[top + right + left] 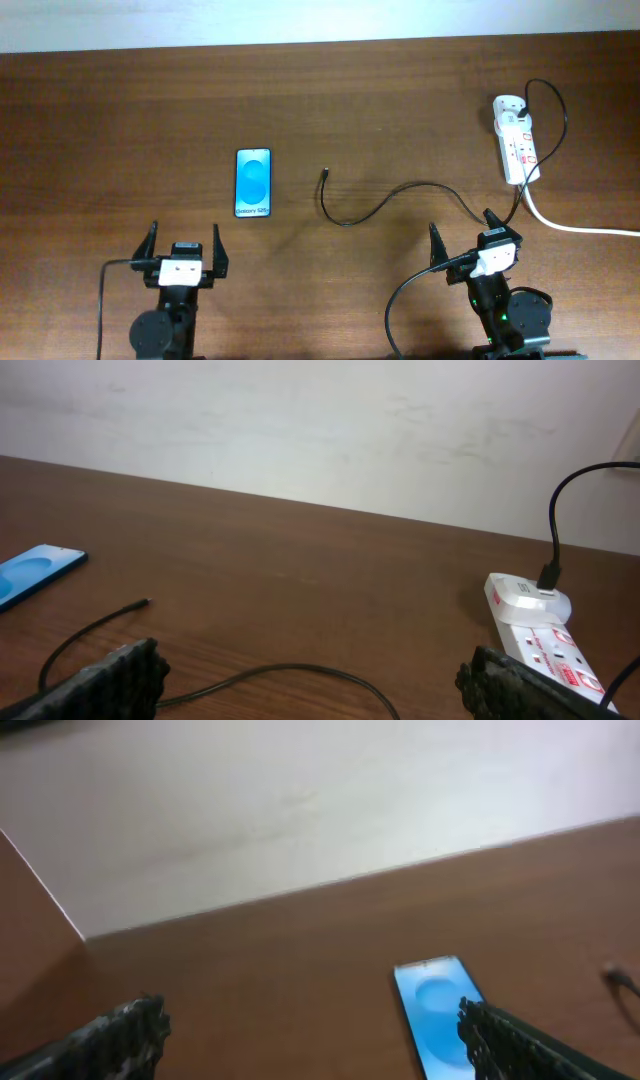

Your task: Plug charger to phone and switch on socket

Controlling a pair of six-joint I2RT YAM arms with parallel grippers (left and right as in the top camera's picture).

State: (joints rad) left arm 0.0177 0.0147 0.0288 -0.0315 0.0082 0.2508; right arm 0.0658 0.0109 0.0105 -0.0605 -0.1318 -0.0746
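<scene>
Plugging is not yet begun: left gripper (185,234) and right gripper (460,224) sit wide open, empty, near the front edge; next, the right likely must pinch the charger (345,224) tip mid-table.

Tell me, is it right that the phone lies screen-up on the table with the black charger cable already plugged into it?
Not quite. The phone does lie screen-up on the table, but the black charger cable is not plugged in: its plug tip lies on the wood apart from the phone. The overhead view shows the gap.
</scene>
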